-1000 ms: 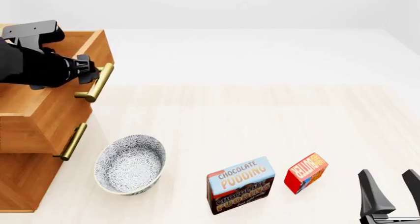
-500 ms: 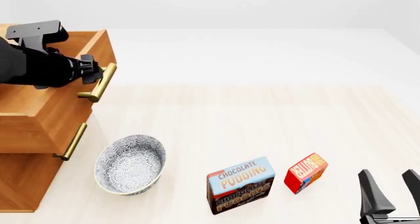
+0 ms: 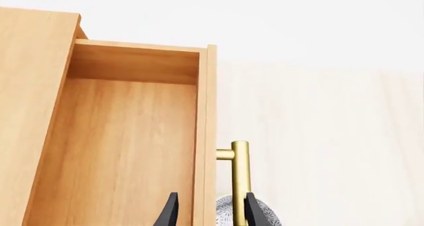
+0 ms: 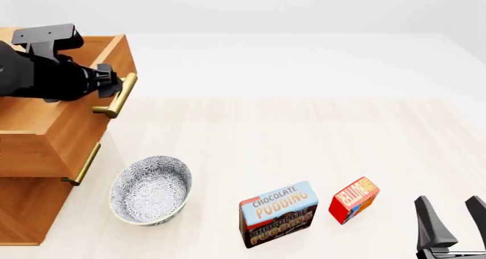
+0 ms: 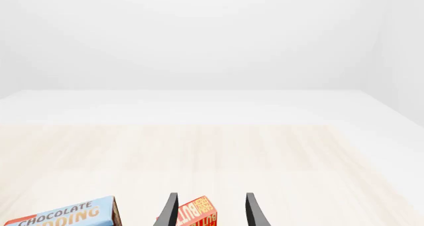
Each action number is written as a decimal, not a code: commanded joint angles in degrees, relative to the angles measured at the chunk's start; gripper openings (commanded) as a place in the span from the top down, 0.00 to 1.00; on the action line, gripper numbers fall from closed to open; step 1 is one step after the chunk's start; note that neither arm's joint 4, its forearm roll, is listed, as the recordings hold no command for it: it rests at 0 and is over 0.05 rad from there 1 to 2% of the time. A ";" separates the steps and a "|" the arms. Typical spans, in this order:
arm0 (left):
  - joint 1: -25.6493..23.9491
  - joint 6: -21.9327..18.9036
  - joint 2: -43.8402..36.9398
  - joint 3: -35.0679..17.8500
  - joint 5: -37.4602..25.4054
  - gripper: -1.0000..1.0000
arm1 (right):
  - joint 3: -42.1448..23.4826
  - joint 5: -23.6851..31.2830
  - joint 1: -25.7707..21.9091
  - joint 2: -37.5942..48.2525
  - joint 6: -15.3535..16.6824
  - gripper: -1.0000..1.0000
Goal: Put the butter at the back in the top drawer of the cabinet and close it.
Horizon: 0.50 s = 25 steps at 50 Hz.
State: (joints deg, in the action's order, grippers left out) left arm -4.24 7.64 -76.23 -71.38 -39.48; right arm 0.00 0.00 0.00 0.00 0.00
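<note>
Near the table's front edge the butter (image 4: 354, 199) stands untouched beside the pudding box (image 4: 278, 213), just ahead of my right gripper (image 4: 449, 220), whose fingers stand apart and empty. My left gripper (image 4: 114, 83) is at the handle (image 4: 118, 95) of the top drawer (image 4: 76, 119), pulled well out of the cabinet (image 4: 27, 210); next I should let go and fetch the butter. Only the left wrist view shows the drawer bare inside, and my narrow-set fingers (image 3: 253, 213) straddling the drawer's front and handle (image 3: 240, 179); I cannot tell if they pinch.

A pale, wood-grained worktop (image 4: 304, 139) fills the scene under soft, even light. Beyond the worktop's far edge lies a white surface, rising into a plain white wall (image 4: 288, 8).
</note>
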 commanded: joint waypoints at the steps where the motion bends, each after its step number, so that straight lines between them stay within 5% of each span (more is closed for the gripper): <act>1: -0.73 -0.53 -1.11 0.11 -0.54 0.00 | 0.00 0.00 0.00 0.00 0.00 0.00; 25: -2.53 -1.10 -1.60 -0.44 -0.13 0.00 | 0.00 0.00 0.00 0.00 0.00 0.00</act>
State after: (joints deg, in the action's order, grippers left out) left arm -6.01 6.76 -76.90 -72.05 -39.75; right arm 0.00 0.00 0.00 0.00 0.00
